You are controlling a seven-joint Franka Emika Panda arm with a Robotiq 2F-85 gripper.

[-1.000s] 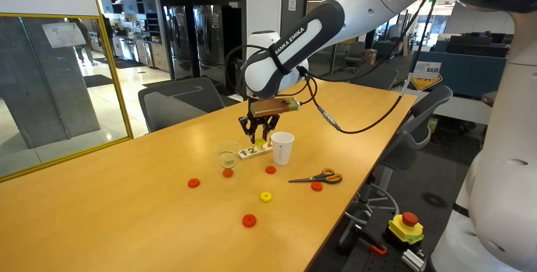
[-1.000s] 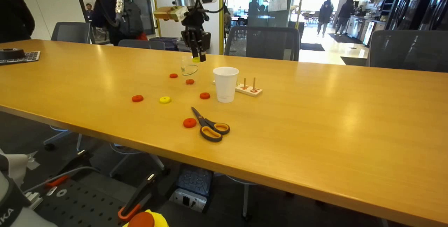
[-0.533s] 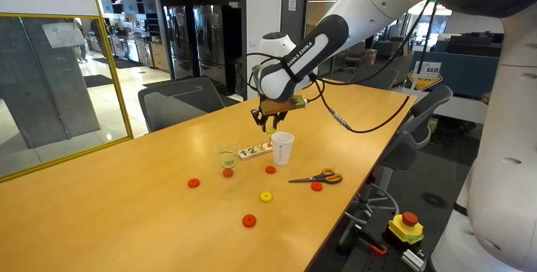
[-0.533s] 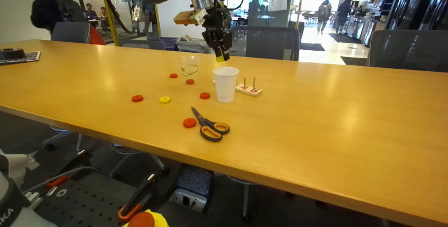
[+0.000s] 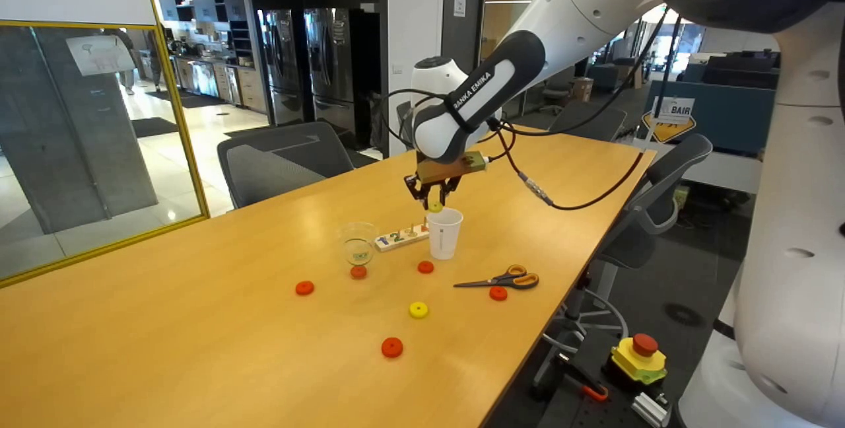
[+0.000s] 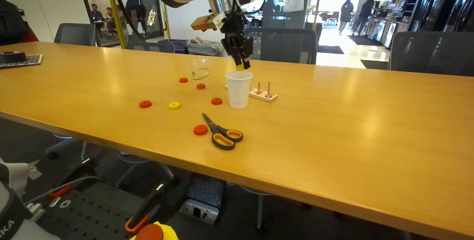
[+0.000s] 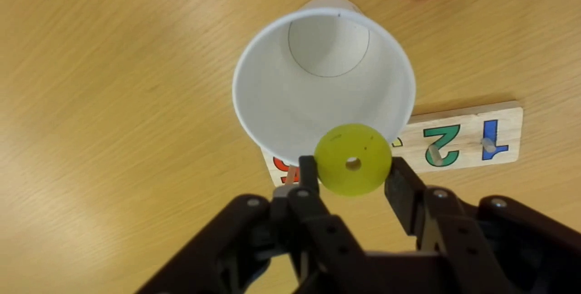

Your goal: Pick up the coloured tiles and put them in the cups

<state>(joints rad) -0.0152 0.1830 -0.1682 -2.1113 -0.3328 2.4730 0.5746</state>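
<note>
My gripper (image 7: 353,165) is shut on a yellow tile (image 7: 349,139), a round disc with a hole, pinched at its sides by the fingertips. In the wrist view it overlaps the near rim of the white cup (image 7: 327,90), whose visible floor is bare. Both exterior views put the gripper (image 5: 435,205) just above that cup's (image 5: 445,236) rim. The clear cup (image 5: 358,243) stands apart. On the table lie another yellow tile (image 5: 418,310) and several red tiles, including one by the white cup (image 5: 426,267) and one beside the scissors (image 6: 200,130).
Orange-handled scissors (image 5: 505,279) lie on the table. A wooden board with numbers and upright pegs (image 7: 467,139) sits right beside the white cup, partly hidden by it. A keyboard (image 6: 33,60) is at the table's far end, and a red-buttoned yellow box (image 5: 639,356) stands off the table.
Carrying the yellow tile, my gripper has moved away from the clear cup to the white cup, rising first and then lowering a little. The cups and the tiles on the table have stayed put.
</note>
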